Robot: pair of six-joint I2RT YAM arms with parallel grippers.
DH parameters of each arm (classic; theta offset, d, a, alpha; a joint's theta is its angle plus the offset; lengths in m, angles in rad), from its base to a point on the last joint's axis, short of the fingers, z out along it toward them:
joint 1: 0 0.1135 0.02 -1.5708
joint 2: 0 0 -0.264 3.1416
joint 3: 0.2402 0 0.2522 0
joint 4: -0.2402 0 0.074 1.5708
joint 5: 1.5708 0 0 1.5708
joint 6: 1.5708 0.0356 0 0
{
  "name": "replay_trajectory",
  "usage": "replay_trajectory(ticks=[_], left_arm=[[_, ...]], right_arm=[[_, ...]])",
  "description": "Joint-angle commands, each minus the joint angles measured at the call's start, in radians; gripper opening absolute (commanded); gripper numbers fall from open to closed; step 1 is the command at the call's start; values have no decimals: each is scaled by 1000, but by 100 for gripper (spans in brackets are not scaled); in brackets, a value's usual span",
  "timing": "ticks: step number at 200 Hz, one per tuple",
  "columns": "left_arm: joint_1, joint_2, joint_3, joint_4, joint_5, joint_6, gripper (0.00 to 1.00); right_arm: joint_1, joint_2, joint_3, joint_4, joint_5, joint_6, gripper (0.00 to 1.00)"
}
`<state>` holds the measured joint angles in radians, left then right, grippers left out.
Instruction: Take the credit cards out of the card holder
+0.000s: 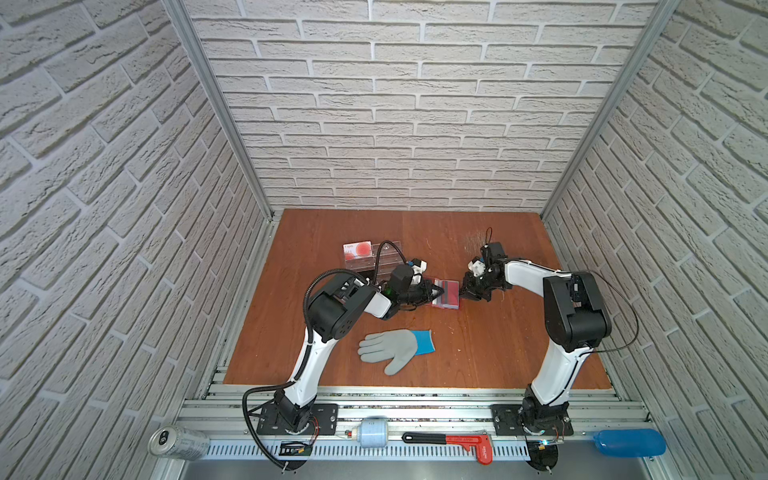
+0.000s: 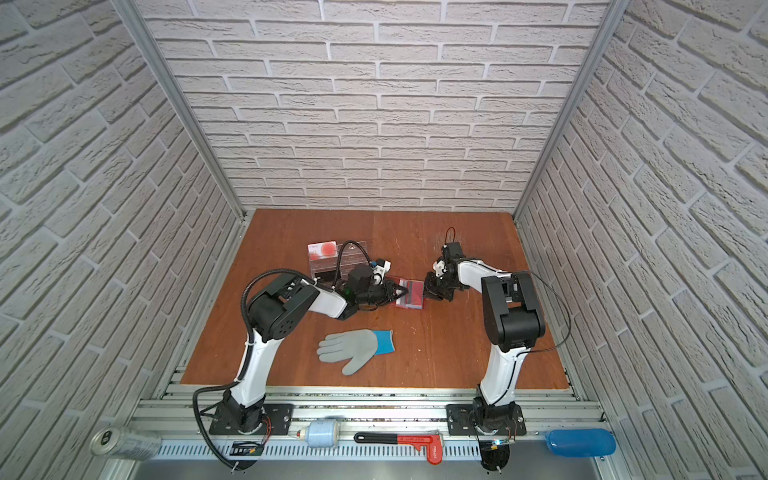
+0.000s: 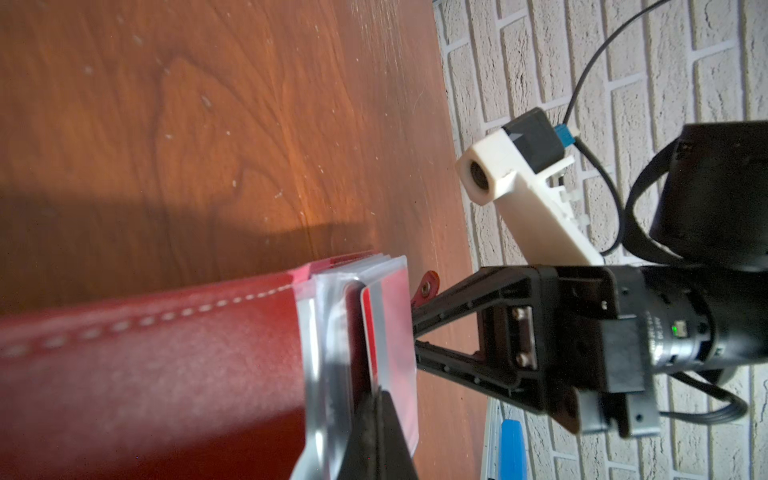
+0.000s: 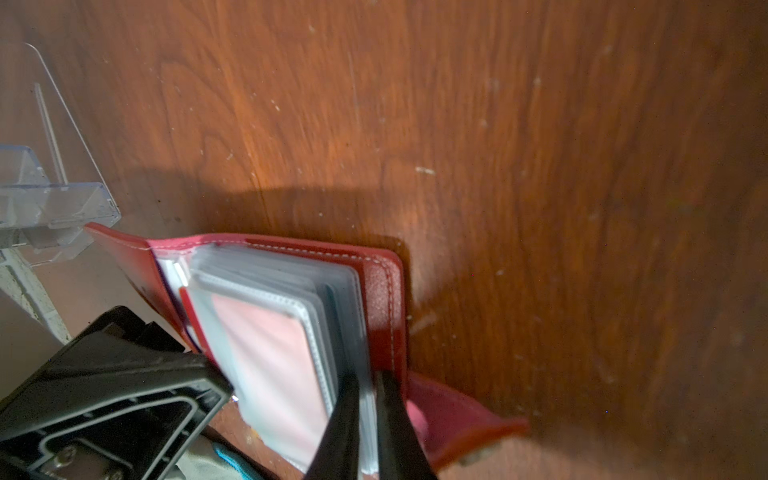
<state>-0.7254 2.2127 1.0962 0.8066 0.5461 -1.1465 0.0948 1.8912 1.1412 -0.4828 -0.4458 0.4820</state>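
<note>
Card holder [image 1: 446, 296], stitched red, L end effector [image 1: 433, 293] gripping, R end effector [image 4: 368, 399] pinching sleeves [image 4: 291, 282]

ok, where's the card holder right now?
In both top views the card holder lies open mid-table between the left hand and right hand, behind the grey glove.

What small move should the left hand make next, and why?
Probably draw the left hand back, sliding the red card from its sleeve: it seems shut on the card's edge, while the right hand straddles the card holder's far edge.
</note>
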Motion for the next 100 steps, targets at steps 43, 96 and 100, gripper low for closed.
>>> replay_trajectory(ticks=[43, 96, 100], left_arm=[[-39, -22, -15, 30, 103, 16, 0], [-36, -25, -16, 36, 95, 7, 1], [-34, -26, -18, 39, 92, 6, 2]], right_arm=[[40, 80, -26, 168, 25, 1, 14], [40, 80, -26, 167, 25, 2, 16], [40, 80, -26, 167, 25, 2, 16]])
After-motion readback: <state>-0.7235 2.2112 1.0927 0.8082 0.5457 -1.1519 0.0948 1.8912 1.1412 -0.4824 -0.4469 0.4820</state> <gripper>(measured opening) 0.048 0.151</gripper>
